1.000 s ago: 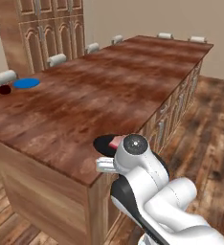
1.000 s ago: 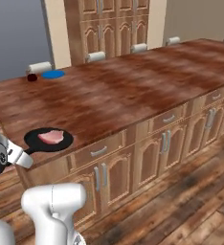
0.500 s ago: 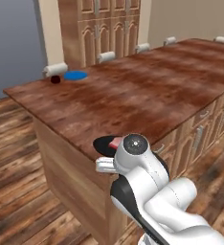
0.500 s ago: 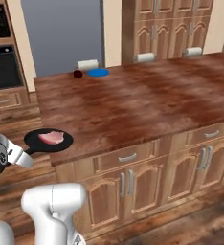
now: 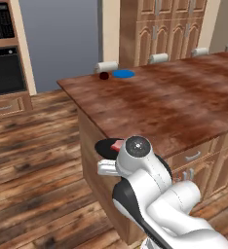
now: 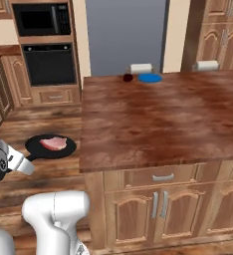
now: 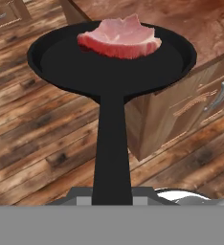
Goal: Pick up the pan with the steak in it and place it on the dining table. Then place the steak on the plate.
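Observation:
My gripper (image 7: pixel 112 194) is shut on the straight handle of the black pan (image 7: pixel 111 62), which I hold level in the air. The pinkish steak (image 7: pixel 118 38) lies at the far side of the pan. In the right base view the pan (image 6: pixel 51 148) with the steak (image 6: pixel 54 143) hangs over the wood floor, just left of the dining table (image 6: pixel 158 119), and the gripper (image 6: pixel 29 159) is at its handle. My own hand partly hides the pan (image 5: pixel 104 147) in the left base view. The blue plate (image 6: pixel 150 78) sits at the table's far edge.
A small dark red mug (image 6: pixel 128 77) stands next to the plate. White-cushioned chairs (image 6: pixel 141 67) line the table's far side. Cabinet drawers and doors (image 6: pixel 158 204) run under the near side. A wall oven with a microwave (image 6: pixel 49 62) stands beyond open wood floor at the left.
The whole scene has slid right in both base views as the base moved; the table's end corner and the oven wall now show. The pan stays in the shut gripper.

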Motion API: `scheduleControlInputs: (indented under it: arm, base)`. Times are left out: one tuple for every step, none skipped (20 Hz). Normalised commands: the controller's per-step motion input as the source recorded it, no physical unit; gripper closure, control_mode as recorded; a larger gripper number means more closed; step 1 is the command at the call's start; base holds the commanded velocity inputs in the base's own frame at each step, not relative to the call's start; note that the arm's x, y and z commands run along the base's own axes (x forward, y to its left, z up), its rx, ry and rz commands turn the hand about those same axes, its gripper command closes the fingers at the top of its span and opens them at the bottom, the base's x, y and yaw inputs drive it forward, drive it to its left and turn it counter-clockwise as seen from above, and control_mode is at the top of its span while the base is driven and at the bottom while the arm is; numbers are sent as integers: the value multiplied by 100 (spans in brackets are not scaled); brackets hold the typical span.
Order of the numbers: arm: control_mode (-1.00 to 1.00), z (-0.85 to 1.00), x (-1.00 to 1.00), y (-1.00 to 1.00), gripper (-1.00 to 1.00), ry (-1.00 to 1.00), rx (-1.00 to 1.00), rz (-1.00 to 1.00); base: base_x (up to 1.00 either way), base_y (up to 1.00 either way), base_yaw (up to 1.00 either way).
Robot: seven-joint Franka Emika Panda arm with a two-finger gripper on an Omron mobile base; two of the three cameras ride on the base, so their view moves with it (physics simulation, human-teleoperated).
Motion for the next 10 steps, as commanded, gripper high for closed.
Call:
scheduleControlInputs:
  arm:
    - [100, 0, 0, 0, 100, 0, 0, 0]
    - [100, 0, 0, 0, 100, 0, 0, 0]
    - [100, 0, 0, 0, 100, 0, 0, 0]
    - [100, 0, 0, 0, 100, 0, 0, 0]
    - [100, 0, 0, 0, 100, 0, 0, 0]
    - [100, 0, 0, 0, 100, 0, 0, 0]
    - [100, 0, 0, 0, 100, 0, 0, 0]
    - [100, 0, 0, 0, 100, 0, 0, 0]
    - [100, 0, 0, 0, 100, 0, 0, 0]
    - [100, 0, 0, 0, 100, 0, 0, 0]
  base:
    - [-17, 0, 45]
    - [-18, 0, 45]
    - [-19, 0, 43]
    - [-21, 2, 42]
    - [-23, 4, 41]
    - [-29, 4, 35]
    - [-26, 0, 21]
    - [-17, 9, 14]
    - [-10, 24, 6]
    - [-4, 45, 0]
